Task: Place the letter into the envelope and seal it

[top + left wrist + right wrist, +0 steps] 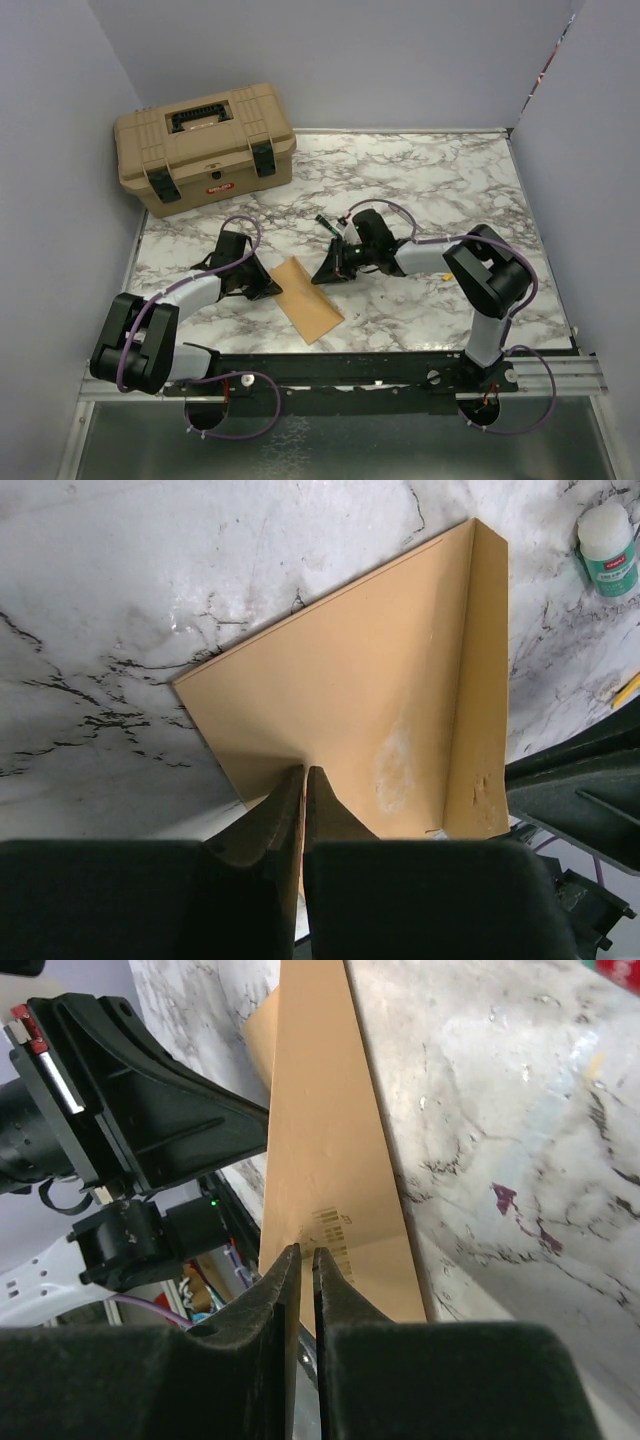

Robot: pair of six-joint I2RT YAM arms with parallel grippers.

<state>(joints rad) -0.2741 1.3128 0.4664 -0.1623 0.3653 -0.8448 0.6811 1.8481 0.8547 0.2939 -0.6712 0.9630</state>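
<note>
The kraft-brown envelope (310,303) lies on the marble table between my two grippers. In the left wrist view the envelope (370,680) shows a narrow folded strip along its right side and a pale smear. My left gripper (268,287) (303,772) is shut, with tan paper pinched between its fingers at the envelope's near edge. My right gripper (322,275) (306,1252) has its jaws all but shut, tips at the envelope's printed barcode face (320,1140). No separate pale peach letter shows in any view.
A tan toolbox (205,145) stands at the back left. A glue stick (608,542) (322,220) lies behind the right gripper. The left arm (120,1110) fills the left of the right wrist view. Walls close in on three sides.
</note>
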